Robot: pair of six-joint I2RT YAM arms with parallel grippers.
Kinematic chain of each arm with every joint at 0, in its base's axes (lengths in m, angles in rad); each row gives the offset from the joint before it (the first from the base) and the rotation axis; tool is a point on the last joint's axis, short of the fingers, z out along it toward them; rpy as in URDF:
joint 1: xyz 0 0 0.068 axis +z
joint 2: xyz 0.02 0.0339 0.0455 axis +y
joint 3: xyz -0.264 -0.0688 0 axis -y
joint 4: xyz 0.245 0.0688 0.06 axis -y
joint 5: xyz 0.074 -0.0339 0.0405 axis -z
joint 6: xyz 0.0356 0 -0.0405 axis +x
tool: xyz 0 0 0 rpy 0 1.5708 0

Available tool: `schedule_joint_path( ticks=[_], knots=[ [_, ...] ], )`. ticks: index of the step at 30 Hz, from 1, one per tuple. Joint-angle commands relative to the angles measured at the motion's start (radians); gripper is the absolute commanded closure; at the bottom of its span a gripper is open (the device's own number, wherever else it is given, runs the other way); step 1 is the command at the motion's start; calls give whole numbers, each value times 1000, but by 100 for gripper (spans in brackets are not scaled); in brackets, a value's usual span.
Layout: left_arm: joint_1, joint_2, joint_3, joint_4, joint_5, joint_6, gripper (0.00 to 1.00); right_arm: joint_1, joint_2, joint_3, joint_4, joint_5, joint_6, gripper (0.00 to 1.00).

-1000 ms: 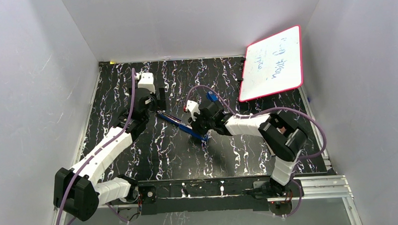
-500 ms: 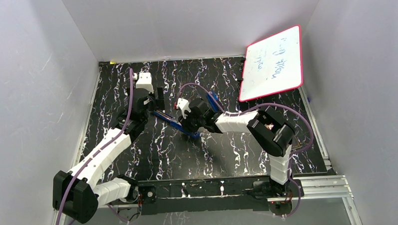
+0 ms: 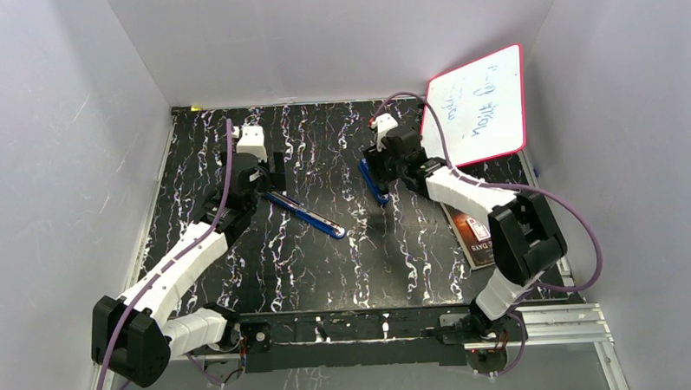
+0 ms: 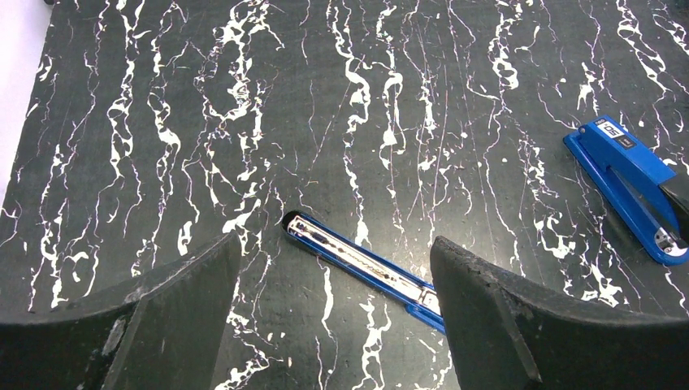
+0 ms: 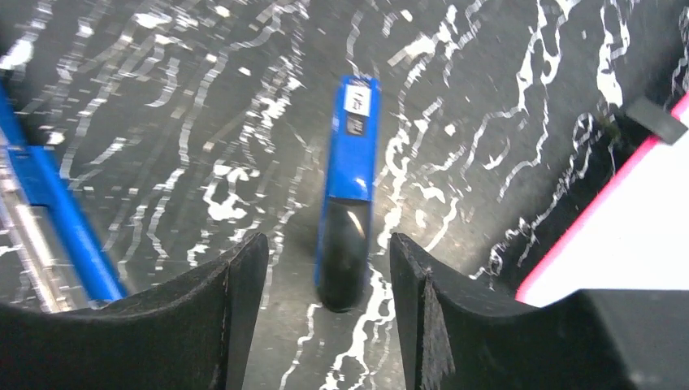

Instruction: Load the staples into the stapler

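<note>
Blue stapler [image 5: 351, 154] lies flat near the far right of the tabletop [image 3: 267, 276], just short of the whiteboard [image 3: 473, 108] that leans in the far right corner. Over its black front end hangs the right hand [image 5: 329, 241], jaws apart, one finger to each side and neither touching. It holds nothing. The left hand [image 4: 335, 248] stands wide open and empty above a long blue channel [image 4: 357, 262], which lies slantwise near the middle of the tabletop, towards the left edge.

Location of the staples: a silvery line runs along the inside of the channel. Whether this is a strip of staples or bare metal cannot be told. No loose strip is visible elsewhere on the tabletop.

Handling, as judged: a strip of staples is light, thin and stiff along its length, but brittle. It is likely to break apart if bent or pinched hard. Smooth metal may slip between the fingers. Take hold across the two long sides near mid-length, with light force, and keep the strip level. The stapler is rigid and heavier; grip it across its narrow width.

Surface: flat black mat with white marbled veining. Small grey parts will be hard to pick out against the veins. A book [image 3: 466, 232] lies by the right edge. Plain pale walls [image 3: 320, 48] enclose the left, far and right sides, limiting wide arm swings.
</note>
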Motion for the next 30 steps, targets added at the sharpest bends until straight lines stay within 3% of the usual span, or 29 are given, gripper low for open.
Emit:
schedule_joint_path(
  ticks=[1,14,24,30],
  knots=[
    [8,-24,-4,10,4,15,15,-57,86,77,-101,-16,26,34],
    [8,-29,-12,4,8,13,15,-82,241,137,-122,-90,28,36],
    [8,-33,-13,9,3,20,15,-80,195,100,-85,-77,4,74],
    [8,-22,5,-7,-28,7,15,-67,69,52,-55,-114,-28,100]
  ],
)
